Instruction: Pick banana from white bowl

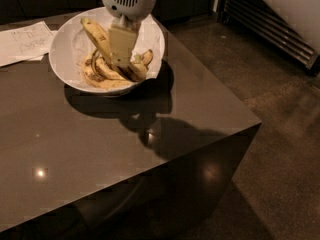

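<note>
**A:** While the gripper [123, 60] is reaching down into the bowl [61, 46], where exactly is its tip sitting?

**B:** It is hanging among the fruit, a little right of the bowl's middle. Its pale lower part is pointing down at a slant, and its grey vented housing is running off the top edge.

**A:** Is it clamping anything?

**B:** I cannot tell (the near face of the tip is covering whatever is behind it).

**A:** And the banana [96, 33]?

**B:** It is lying inside the bowl, leaning up toward the back left. Its lower end is passing behind the gripper's tip, so the two are touching or just beside each other.

**A:** What is lying under it?

**B:** Shorter, browner bananas [102, 78] are piling up along the bowl's near side, below the tip.

**A:** And farther out?

**B:** The bowl is sitting near the far edge of a dark, glossy table [100, 154] and throwing a shadow [145, 101] toward the front right. A written-on paper [24, 43] is lying flat just left of the bowl. A speckled floor [285, 134] is showing to the right.
</note>
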You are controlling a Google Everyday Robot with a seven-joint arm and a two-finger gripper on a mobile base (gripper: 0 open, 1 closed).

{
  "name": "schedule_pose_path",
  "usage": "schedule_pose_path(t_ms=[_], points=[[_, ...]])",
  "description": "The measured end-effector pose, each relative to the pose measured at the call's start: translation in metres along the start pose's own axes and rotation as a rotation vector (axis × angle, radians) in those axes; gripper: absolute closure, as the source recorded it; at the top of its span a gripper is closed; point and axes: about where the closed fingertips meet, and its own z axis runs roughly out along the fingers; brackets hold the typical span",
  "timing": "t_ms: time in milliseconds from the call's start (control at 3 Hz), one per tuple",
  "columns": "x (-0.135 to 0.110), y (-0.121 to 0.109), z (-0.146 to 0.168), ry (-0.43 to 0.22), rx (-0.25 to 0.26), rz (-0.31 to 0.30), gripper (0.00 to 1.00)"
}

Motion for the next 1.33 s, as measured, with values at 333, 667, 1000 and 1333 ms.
schedule_pose_path(t_ms=[333, 667, 1000, 1333], points=[[0.011, 0.012, -0.007, 0.006, 0.011, 0.055, 1.0], [0.016, 0.023, -0.015, 0.007, 0.023, 0.087, 1.0], [0.011, 0.028, -0.026, 0.013, 0.026, 0.101, 1.0], [0.0, 0.032, -0.034, 0.017, 0.018, 0.11, 1.0]])
